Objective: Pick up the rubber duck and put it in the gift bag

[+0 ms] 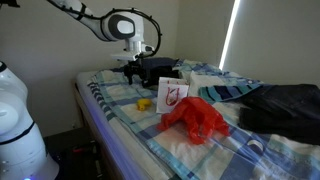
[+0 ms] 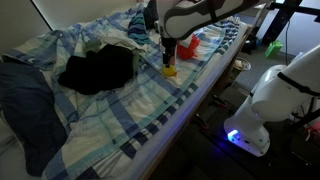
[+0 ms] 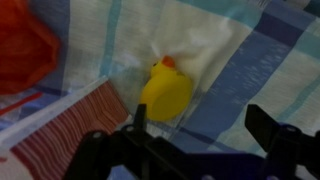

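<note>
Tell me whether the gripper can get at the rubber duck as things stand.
Probably yes: in the wrist view the gripper hangs open over the rubber duck, which lies uncovered on the sheet, with nothing between them.

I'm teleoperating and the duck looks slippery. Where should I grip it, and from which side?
Grip the rubber duck across its round yellow body, not the small orange end, coming straight down from above. It lies low on the soft bedsheet, so a side approach would likely snag fabric; the open gripper hangs over it.
</note>
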`<action>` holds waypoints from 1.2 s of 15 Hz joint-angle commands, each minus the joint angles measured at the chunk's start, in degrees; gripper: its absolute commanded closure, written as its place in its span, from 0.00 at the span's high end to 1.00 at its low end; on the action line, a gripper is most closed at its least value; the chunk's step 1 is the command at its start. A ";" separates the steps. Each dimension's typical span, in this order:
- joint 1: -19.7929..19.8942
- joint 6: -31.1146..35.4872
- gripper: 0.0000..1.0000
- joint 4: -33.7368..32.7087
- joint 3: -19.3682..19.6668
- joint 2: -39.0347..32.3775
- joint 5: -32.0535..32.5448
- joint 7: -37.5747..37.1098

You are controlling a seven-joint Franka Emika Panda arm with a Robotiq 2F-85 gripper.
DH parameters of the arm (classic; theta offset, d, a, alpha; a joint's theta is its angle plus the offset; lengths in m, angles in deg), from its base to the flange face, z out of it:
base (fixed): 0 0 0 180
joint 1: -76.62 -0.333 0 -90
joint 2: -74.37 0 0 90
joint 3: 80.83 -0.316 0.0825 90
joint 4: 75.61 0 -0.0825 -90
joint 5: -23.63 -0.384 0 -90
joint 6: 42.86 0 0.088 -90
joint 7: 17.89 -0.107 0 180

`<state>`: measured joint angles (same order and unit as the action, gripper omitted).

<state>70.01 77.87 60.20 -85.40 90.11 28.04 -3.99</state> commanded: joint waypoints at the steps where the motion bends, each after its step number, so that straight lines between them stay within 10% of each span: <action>1: 1.44 -1.42 1.00 1.80 0.60 -0.72 1.63 -2.73; 17: 2.49 14.81 1.00 2.61 2.71 -11.81 -1.24 -0.47; 18: 2.48 15.14 0.87 2.62 2.65 -12.01 -1.30 -0.33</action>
<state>72.34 91.72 63.28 -82.34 78.91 27.75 -4.89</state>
